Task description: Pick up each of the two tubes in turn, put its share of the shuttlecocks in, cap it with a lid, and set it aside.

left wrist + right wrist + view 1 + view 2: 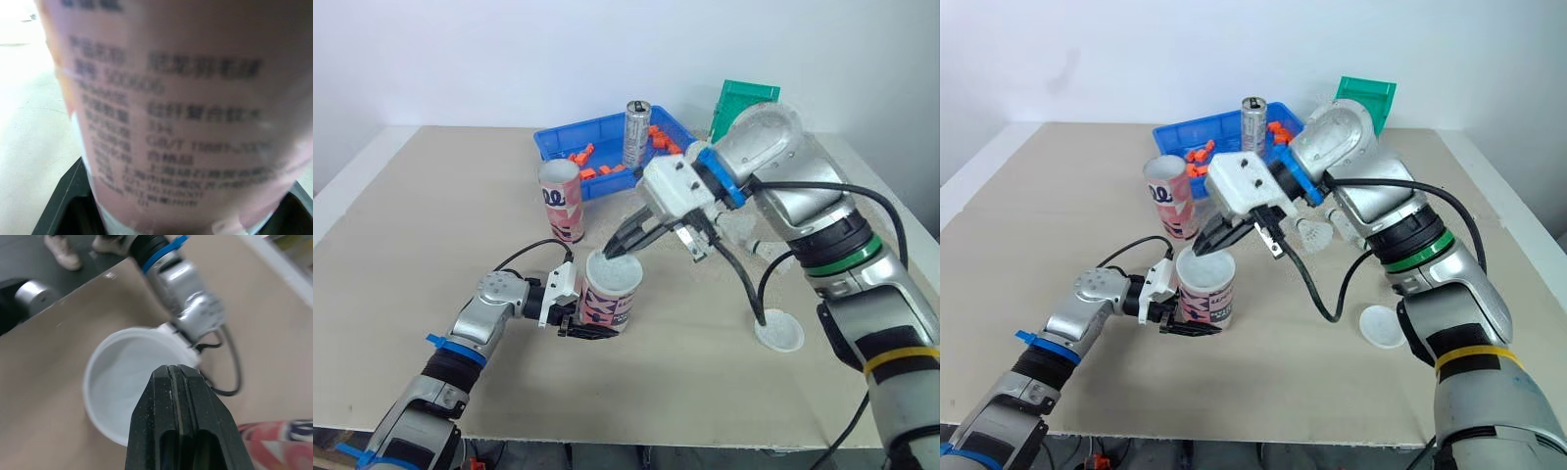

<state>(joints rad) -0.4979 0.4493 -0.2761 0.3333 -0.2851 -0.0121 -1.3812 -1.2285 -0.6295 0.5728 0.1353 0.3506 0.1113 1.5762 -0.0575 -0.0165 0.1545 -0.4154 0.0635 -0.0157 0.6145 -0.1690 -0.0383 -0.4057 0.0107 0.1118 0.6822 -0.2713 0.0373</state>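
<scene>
A silver can point(637, 132) stands among orange pieces point(579, 155) in a blue bin point(570, 129), green crate point(744, 98) beside it.

Front tube point(610, 299): centre of tabletop point(421, 225).
Second tube point(561, 201): behind it, left.
Bin point(551, 140): we log it farthest back, can point(637, 127) inside.
Lid point(778, 331): right.

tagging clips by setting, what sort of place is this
Probably a robotics lab or test bench rather than a home: a plain beige table against a bare white wall, a blue bin of small orange parts with a drink can in it, and a pink tube standing beside it.
</scene>
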